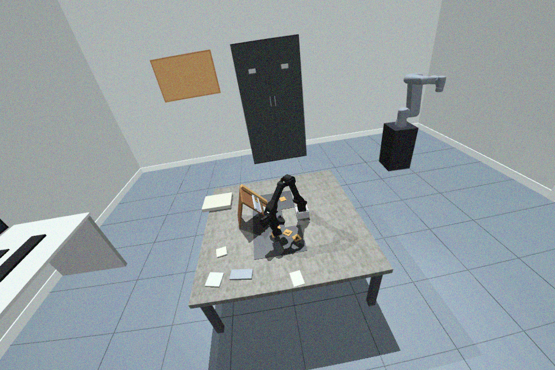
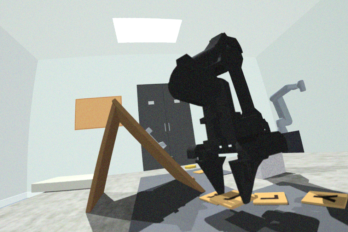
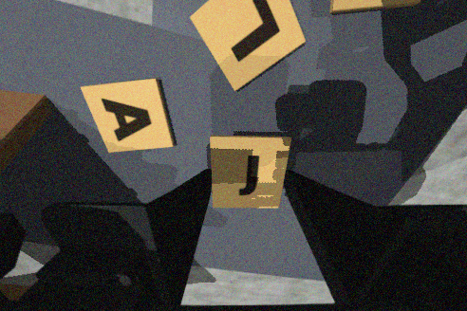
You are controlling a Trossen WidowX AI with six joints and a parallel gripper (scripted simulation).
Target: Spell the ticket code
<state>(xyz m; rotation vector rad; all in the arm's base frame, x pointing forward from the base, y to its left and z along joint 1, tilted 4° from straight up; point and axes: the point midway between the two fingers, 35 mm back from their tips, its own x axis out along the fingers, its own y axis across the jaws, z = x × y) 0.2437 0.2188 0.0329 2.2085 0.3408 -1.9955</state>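
Observation:
My gripper [image 1: 277, 235] [image 2: 233, 197] [image 3: 248, 174] is shut on the J tile [image 2: 226, 202] [image 3: 227, 175], a square wooden letter tile gripped by its sides and held face up just above the grey mat. The A tile [image 2: 206, 198] [image 3: 127, 118] lies close by, partly behind the J tile in the exterior view. The L tile [image 1: 287, 233] [image 2: 263, 199] [image 3: 251, 38] and Y tile [image 1: 296, 237] [image 2: 326, 199] lie farther along. Another tile [image 1: 282, 198] [image 2: 198, 171] lies at the mat's far part. The leaning board [image 1: 247, 198] [image 2: 158, 149] carries a white printed strip [image 1: 255, 202]; its code is unreadable, and the rail is indistinct.
The arm's pale base [image 1: 302, 212] stands right of the board. A cream slab [image 1: 217, 201] [image 2: 62, 181] lies beyond the board. A small yellow disc [image 2: 190, 166] is near the far tile. A blue pad [image 1: 241, 274] and white cards [image 1: 214, 279] [image 1: 296, 278] lie near the front edge.

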